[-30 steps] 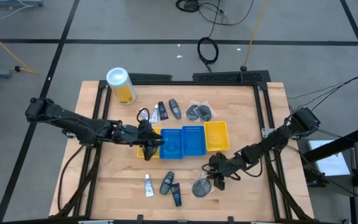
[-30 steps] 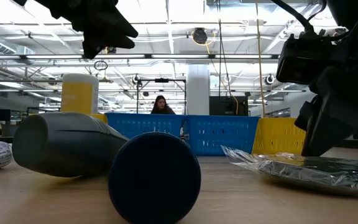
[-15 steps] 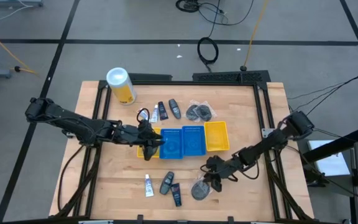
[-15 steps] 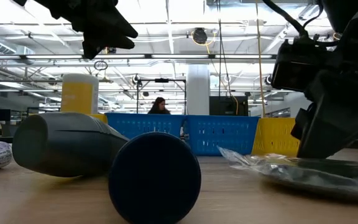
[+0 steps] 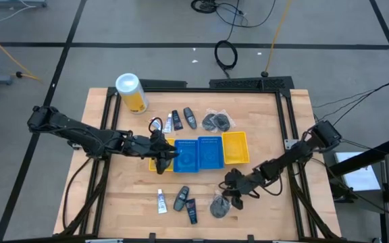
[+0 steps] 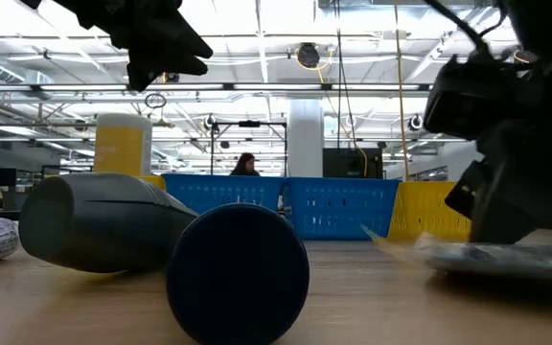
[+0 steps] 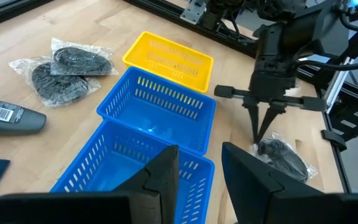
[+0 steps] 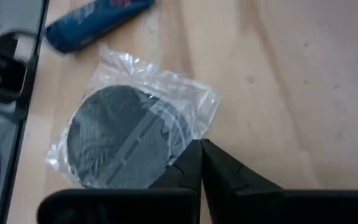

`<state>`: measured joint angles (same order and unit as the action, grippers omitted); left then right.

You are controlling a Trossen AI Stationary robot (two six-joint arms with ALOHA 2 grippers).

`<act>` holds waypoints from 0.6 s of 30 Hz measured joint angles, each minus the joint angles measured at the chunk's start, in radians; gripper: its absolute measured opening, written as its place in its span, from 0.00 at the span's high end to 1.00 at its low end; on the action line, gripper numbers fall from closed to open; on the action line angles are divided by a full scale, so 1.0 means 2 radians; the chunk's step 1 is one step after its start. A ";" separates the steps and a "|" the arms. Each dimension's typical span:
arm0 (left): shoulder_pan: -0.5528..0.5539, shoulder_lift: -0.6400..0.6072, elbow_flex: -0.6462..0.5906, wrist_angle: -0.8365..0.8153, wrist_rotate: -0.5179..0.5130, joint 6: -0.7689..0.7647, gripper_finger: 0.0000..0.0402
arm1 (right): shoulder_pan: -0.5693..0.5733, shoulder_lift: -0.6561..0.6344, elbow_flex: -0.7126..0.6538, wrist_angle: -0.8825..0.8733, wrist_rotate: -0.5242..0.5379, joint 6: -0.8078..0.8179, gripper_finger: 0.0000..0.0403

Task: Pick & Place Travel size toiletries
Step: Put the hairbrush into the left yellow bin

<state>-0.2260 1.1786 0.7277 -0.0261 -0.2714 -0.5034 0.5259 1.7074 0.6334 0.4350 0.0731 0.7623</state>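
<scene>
1. I have the right pincer [image 5: 229, 197] low at the near edge of the desk [image 5: 269, 115], its fingers pinched together on the edge of a clear packet [image 8: 129, 130] with a dark round content. The right wrist view shows the tips meeting on the plastic film only, not on the disc.
2. The packet lies on the desk near the front right, just beside a dark mini bottle [image 5: 190, 210], a grey oval piece [image 5: 181, 200] and a white tube [image 5: 161, 200].
3. The left pincer [image 7: 197, 163] hangs over the blue bins [image 5: 198, 154] at mid-desk, fingers slightly apart and holding nothing.
4. A second set of toiletries sits on the far side of the bins, beside a yellow canister [image 5: 132, 92]; I judge it untouched.
5. Risk: the hold is on thin film at one corner. On lifting, the film may slip out of the tips, or the disc's weight may swing the packet and pull it free.
6. Risk: a hanging packet could catch the wall of the yellow bin [image 5: 235, 147] on transfer.
7. Risk: both arms converge on the bins; I judge a clash possible if the left arm does not clear.
</scene>
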 joint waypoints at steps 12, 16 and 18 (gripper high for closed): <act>0.000 0.000 0.000 0.016 0.001 -0.001 0.70 | 0.014 -0.107 0.012 -0.004 0.068 -0.107 1.00; 0.000 0.000 0.000 0.031 0.001 -0.001 0.70 | 0.013 -0.143 0.012 -0.010 0.076 -0.146 1.00; 0.000 0.000 0.000 0.044 0.001 -0.001 0.70 | 0.012 -0.163 0.012 -0.010 0.083 -0.166 1.00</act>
<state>-0.2260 1.1790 0.7280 0.0624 -0.2695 -0.5052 0.5491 1.3816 0.6579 0.4152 0.2394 0.4295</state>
